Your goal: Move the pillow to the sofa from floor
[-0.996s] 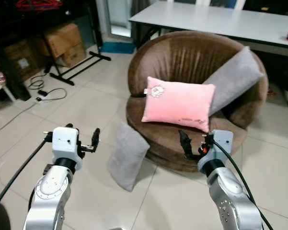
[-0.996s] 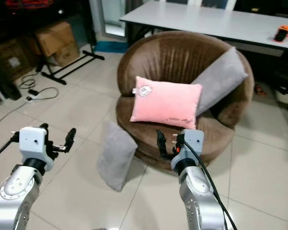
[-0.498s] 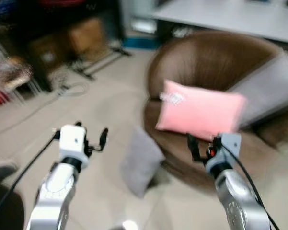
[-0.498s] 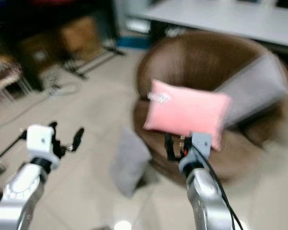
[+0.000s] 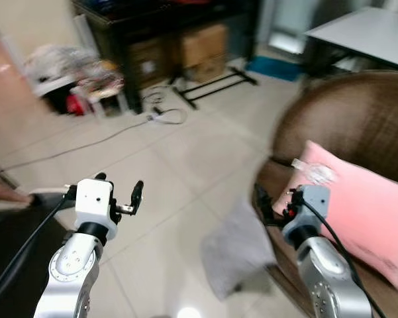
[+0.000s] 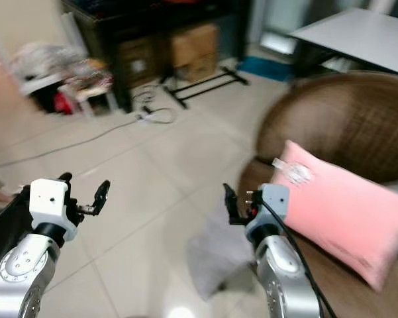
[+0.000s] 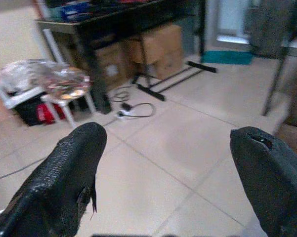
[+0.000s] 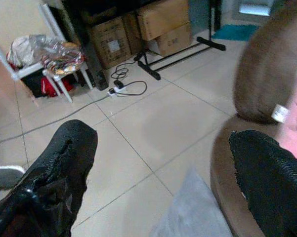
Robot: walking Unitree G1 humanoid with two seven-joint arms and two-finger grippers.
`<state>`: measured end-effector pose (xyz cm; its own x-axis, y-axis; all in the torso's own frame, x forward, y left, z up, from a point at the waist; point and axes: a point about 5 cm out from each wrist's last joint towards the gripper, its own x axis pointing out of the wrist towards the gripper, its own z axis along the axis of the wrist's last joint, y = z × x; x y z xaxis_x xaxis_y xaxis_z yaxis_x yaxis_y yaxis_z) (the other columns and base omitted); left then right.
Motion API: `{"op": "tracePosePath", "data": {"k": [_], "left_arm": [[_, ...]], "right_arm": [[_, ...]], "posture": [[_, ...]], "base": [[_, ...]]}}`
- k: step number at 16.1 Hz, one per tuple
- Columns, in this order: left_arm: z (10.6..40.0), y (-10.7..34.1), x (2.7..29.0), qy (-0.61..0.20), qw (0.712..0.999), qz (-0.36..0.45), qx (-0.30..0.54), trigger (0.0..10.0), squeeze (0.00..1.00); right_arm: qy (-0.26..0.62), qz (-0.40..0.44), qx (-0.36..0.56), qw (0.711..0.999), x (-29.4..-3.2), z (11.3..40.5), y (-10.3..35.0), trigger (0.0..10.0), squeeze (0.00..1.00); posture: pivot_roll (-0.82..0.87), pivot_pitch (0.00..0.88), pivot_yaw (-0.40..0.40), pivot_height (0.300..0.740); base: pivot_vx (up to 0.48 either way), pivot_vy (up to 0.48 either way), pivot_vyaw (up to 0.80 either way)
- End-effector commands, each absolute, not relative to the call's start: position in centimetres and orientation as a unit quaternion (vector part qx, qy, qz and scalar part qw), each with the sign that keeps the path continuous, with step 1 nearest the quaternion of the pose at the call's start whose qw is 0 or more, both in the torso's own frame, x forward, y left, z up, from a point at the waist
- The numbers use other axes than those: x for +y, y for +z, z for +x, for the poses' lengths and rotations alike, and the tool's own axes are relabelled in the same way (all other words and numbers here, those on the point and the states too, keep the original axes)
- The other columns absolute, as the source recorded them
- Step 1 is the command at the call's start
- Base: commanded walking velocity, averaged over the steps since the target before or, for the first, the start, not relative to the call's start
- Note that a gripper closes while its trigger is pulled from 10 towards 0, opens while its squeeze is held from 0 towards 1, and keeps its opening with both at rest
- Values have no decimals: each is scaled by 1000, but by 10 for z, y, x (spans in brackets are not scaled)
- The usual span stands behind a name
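Grey pillow [image 5: 237, 257] lies, somewhat blurred, against the sofa [image 5: 348, 126]; left gripper [image 5: 119, 193] and right gripper [image 6: 237, 201] spread empty.

Head views motion-blurred; grey pillow [image 5: 235, 255] smeared; sofa [image 5: 357, 119] and pink pillow [image 5: 364, 212] cut by edge.

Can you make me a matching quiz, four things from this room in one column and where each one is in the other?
Things:
1. grey pillow
2. pink pillow
3. boxes
4. cable

Places:
A. on the brown sofa
B. under the dark table
C. on the floor against the sofa's front
D. on the tiles near the stand

Pairs: 1-C, 2-A, 3-B, 4-D
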<state>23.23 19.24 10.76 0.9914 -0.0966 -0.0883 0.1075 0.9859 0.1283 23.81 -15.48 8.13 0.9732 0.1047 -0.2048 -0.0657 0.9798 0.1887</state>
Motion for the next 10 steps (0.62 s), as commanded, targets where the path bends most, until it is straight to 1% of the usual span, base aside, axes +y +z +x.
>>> {"op": "tracePosePath", "data": {"k": [1,4,6,10], "left_arm": [[231,108,197,-44,995,79,43,10000,341],[236,112,200,-21,996,85,19,10000,322],[238,113,201,-20,996,84,12,10000,322],[240,115,202,-16,996,93,5,10000,314]], "right_arm": [[37,89,109,989,-153,237,80,10000,0],[-18,105,96,990,-166,241,81,10000,0],[-34,123,85,988,-169,242,83,10000,0],[-45,139,76,986,-170,242,85,10000,0]], "posture": [[-51,61,40,740],[-49,60,35,740],[-51,59,40,740],[-57,59,50,701]], "base": [[0,0,0],[0,0,0],[0,0,0],[0,0,0]]}}
